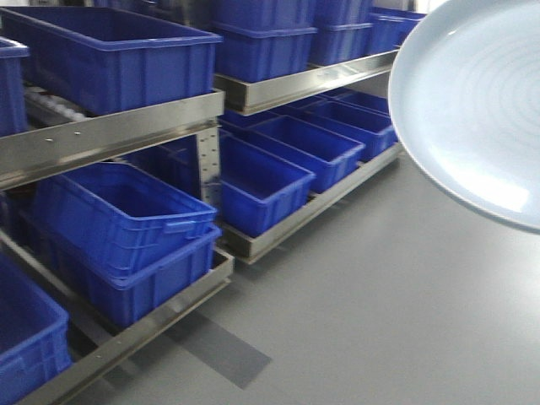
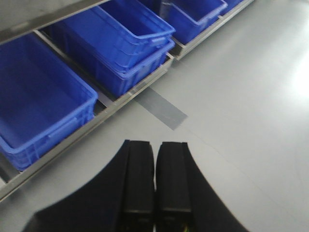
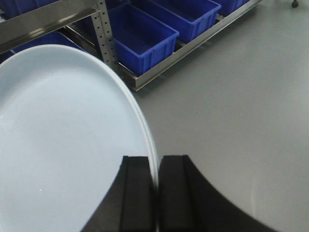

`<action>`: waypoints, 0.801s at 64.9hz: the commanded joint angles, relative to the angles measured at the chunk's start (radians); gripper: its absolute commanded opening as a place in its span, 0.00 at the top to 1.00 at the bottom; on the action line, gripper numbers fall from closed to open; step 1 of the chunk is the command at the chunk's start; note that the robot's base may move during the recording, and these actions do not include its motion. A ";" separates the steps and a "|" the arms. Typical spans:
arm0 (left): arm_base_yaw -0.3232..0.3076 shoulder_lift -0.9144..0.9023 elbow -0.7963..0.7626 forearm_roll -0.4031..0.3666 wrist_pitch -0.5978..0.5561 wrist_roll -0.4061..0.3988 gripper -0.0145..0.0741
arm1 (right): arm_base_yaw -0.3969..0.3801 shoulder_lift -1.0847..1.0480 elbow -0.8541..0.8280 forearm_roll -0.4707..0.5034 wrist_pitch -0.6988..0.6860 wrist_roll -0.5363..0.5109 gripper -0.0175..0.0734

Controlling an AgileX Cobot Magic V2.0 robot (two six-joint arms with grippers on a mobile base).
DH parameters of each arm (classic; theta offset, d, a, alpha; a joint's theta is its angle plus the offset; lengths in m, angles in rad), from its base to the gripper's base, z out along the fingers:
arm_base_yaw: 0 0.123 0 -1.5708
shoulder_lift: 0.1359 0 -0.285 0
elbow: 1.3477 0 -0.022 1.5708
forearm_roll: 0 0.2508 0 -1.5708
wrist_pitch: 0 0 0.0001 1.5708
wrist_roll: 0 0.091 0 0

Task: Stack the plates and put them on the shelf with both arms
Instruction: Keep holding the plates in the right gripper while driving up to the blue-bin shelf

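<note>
Front view: I see a pale plate point(image 1: 472, 101) raised at upper right, above the grey floor point(image 1: 380, 321), beside shelves point(image 1: 110, 135) of blue bins point(image 1: 118, 219). Left wrist: my left tool point(image 2: 155, 179) is closed, empty. Right wrist: my right tool point(image 3: 157, 188) pinches the plate's rim.

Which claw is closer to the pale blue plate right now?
Right. The right claw is clamped on the plate's rim, while the left claw is shut on nothing above the floor, no plate in its view.
</note>
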 commanded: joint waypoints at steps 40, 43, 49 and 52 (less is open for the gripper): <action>0.003 0.004 -0.030 0.000 -0.078 -0.010 0.74 | -0.007 0.000 -0.033 -0.003 -0.096 -0.002 0.78; 0.003 0.004 -0.030 0.000 -0.078 -0.010 0.74 | -0.007 0.000 -0.033 -0.003 -0.096 -0.002 0.78; 0.003 0.004 -0.030 0.000 -0.078 -0.010 0.74 | -0.007 0.000 -0.033 -0.003 -0.096 -0.002 0.78; 0.003 0.004 -0.030 0.000 -0.078 -0.010 0.74 | -0.007 0.000 -0.033 -0.003 -0.096 -0.002 0.78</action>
